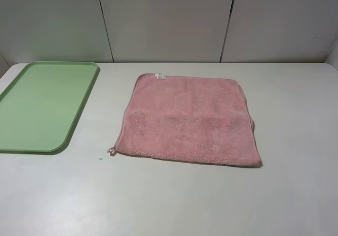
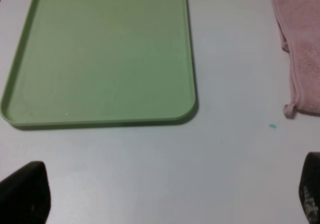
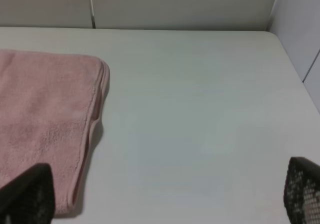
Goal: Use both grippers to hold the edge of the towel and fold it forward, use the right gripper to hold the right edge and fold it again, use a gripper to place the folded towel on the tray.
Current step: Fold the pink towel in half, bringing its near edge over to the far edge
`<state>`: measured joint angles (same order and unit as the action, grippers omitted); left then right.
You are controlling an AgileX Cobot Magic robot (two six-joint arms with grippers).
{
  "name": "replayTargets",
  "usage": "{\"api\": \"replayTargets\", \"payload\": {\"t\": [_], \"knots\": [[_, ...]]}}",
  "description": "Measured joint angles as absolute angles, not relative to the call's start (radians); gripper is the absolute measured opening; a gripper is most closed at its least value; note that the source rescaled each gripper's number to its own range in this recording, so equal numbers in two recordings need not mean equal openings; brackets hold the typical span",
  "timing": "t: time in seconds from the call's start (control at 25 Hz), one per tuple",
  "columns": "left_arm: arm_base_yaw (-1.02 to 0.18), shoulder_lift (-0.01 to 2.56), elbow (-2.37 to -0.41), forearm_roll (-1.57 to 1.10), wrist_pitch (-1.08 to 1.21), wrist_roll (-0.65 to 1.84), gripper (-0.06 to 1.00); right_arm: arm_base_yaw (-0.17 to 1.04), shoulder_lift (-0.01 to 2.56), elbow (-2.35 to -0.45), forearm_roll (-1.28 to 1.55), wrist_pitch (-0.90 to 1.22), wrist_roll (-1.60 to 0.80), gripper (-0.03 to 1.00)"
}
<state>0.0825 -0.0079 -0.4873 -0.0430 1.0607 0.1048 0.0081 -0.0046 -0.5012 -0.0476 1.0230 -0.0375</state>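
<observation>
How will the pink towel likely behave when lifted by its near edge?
Probably floppy: the towel lies flat with a wavy right hem, so a lifted edge should drape. Likely light, being thin cloth. Its fluffy pile probably resists slipping in a pinch.

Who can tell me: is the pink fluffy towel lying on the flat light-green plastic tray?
No: the towel lies on the white table, clear of the tray.
</observation>
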Motion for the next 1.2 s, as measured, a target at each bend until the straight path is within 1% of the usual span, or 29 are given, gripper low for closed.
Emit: {"api": "replayTargets", "payload": {"t": [1.2], "knots": [[0.082, -0.008, -0.487, -0.043, 1.061, 0.105, 1.00, 0.008, -0.005, -0.501, -0.048, 1.023, -0.038, 1.00]]}}
